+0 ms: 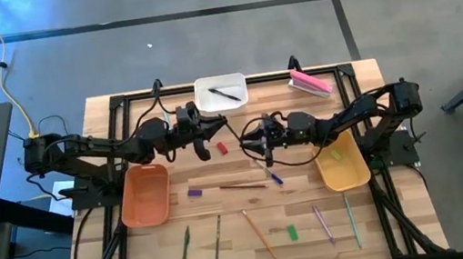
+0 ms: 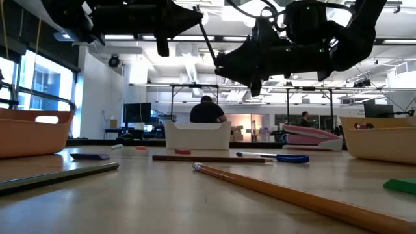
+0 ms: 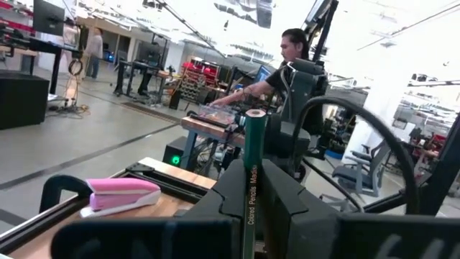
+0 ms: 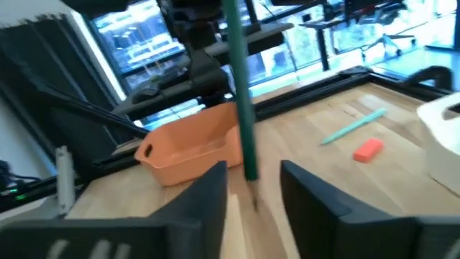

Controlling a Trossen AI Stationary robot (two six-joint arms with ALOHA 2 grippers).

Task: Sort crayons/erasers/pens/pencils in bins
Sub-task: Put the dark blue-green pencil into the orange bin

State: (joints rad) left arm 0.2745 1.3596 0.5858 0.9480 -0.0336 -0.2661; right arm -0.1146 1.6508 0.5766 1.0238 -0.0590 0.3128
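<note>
My left jaws [image 3: 251,208] are clamping the green pencil [image 3: 253,165] above mid-worktop [image 1: 230,240], its long axis running straight out between them; my right jaws [image 4: 251,188] are standing parted around its far end, gripping nothing; left is carrying it alone

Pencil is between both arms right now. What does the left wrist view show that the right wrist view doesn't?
Only left wrist: the left end effector shut on the green pencil, the pink stapler, and a person beyond the table.
Only right wrist: the right end effector open around the pencil, the orange bin, a red eraser, and a teal pen.
Both: the green pencil.
</note>
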